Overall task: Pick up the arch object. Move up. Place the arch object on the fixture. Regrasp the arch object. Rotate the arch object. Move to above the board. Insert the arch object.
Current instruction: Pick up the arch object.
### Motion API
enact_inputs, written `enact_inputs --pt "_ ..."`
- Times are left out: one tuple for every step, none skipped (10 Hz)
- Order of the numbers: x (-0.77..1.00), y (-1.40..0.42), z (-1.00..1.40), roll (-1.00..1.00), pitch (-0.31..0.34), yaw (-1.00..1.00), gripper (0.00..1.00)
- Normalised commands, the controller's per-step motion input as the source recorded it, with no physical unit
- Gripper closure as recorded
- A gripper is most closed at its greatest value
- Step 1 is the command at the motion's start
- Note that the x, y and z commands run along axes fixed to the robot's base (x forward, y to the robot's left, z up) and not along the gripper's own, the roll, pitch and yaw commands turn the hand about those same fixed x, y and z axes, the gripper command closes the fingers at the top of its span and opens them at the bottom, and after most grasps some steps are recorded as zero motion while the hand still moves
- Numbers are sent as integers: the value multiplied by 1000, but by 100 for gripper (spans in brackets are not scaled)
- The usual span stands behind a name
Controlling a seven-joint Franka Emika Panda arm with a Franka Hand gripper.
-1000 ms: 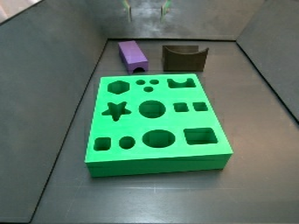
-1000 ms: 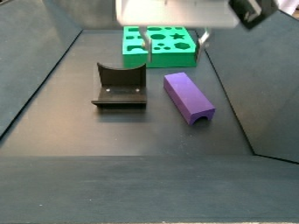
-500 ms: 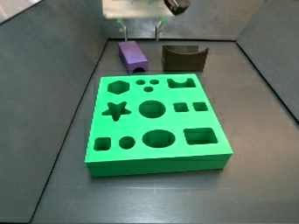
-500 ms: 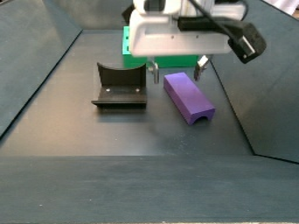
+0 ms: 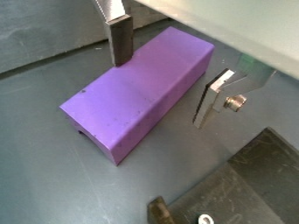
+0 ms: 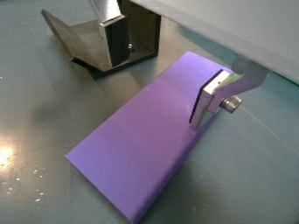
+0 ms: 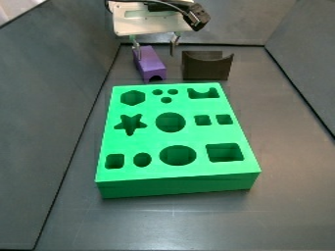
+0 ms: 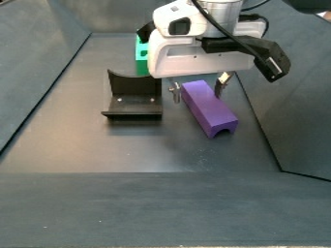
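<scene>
The gripper hangs low over the far end of the arch object, its white body pointing straight down from the arm's wrist, which fills the upper middle of a side view. Its jaws are spread wide and straddle the purple block across its width: in a wrist view one silver finger with its dark pad stands at one long edge of the block and the other finger stands just off the opposite edge, with a visible gap to the purple face, so nothing is pinched. The same straddle shows in another wrist view, where the gripper sits over the arch object and the far finger stands in front of the fixture. The arch object lies flat on the dark floor, its long axis running away from the board; its arch notch opens at the end face turned toward the camera in a side view. The fixture, a dark block with a U-shaped dip, stands just beside the arch object, apart from it. The board, a bright green slab with star, hexagon, round and square holes, lies near both on the floor, and the gripper is beyond its far edge.
</scene>
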Motion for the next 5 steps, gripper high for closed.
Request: enact_inputs --pt "-209 -23 -1000 144 -49 0 0" --pt "0 0 -249 7 -93 0 0" --pt "0 0 0 0 0 9 0" --pt "-349 -9 83 31 -4 0 0" --pt "-417 -143 486 113 -36 114 0"
